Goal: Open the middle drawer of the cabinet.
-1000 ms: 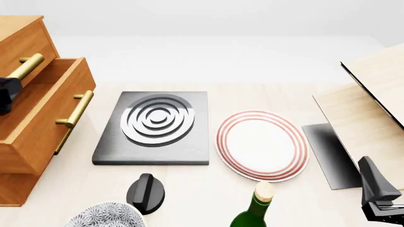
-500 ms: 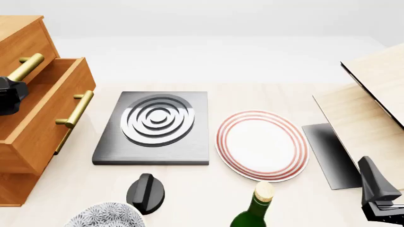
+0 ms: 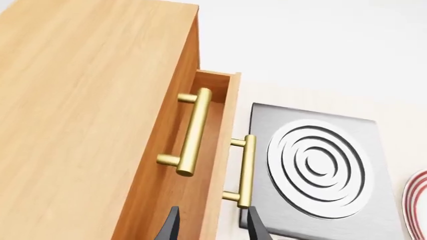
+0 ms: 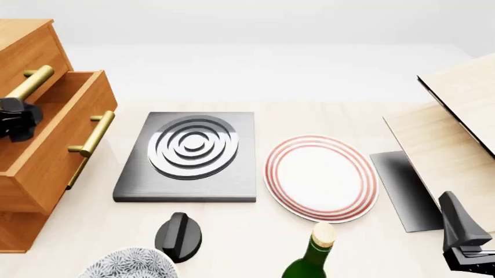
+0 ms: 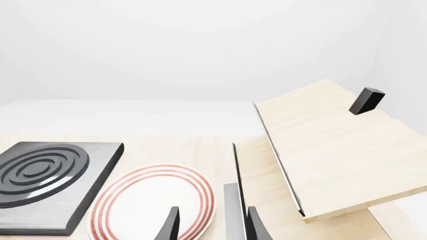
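I see the middle drawer [image 4: 58, 139] pulled out of the cabinet [image 4: 23, 46]; my left gripper [image 3: 210, 225] fingers are spread, holding nothing.

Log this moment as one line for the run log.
middle drawer: pulled out | left gripper: open, holding nothing, above drawer | right gripper: open, idle near plate

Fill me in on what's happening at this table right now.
The left one of a pair of robot arms is working on the tall orange-brown wooden cabinet. Its middle drawer, with a brass bar handle, is already pulled well out. The left gripper hangs above the open drawer with its jaws apart, holding nothing. The right gripper waits idle and open near the red-rimmed white plate. The dark hob slab sits untouched between cabinet and plate.
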Controlling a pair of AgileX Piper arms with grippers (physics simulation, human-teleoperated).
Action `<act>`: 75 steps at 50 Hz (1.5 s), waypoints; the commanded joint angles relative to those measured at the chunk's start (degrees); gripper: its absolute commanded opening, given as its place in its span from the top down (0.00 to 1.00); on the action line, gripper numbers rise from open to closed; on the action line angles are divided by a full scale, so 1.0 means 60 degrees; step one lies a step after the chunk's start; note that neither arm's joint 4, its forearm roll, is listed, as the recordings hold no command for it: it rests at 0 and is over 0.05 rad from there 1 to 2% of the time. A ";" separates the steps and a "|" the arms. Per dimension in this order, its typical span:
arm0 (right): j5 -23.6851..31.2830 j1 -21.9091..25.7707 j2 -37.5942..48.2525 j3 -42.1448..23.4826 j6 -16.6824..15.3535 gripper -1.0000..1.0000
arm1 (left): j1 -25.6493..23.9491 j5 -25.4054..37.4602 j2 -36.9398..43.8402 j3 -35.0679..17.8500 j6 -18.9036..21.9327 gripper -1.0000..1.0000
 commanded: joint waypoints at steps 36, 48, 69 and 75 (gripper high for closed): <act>0.0004 0.0006 -0.0029 0.0002 0.0021 0.00 | 0.0188 -0.0678 0.0848 0.0689 0.0166 0.00; 0.0003 0.0008 -0.0029 0.0002 0.0020 0.00 | 0.0121 -0.0871 0.1002 0.0898 0.0257 0.00; 0.0004 0.0005 -0.0029 0.0002 0.0021 0.00 | -0.0253 -0.0901 0.1077 0.1142 0.0210 0.00; 0.0003 0.0005 -0.0027 0.0002 0.0021 0.00 | -0.0401 -0.0868 0.1092 0.1142 0.0206 0.00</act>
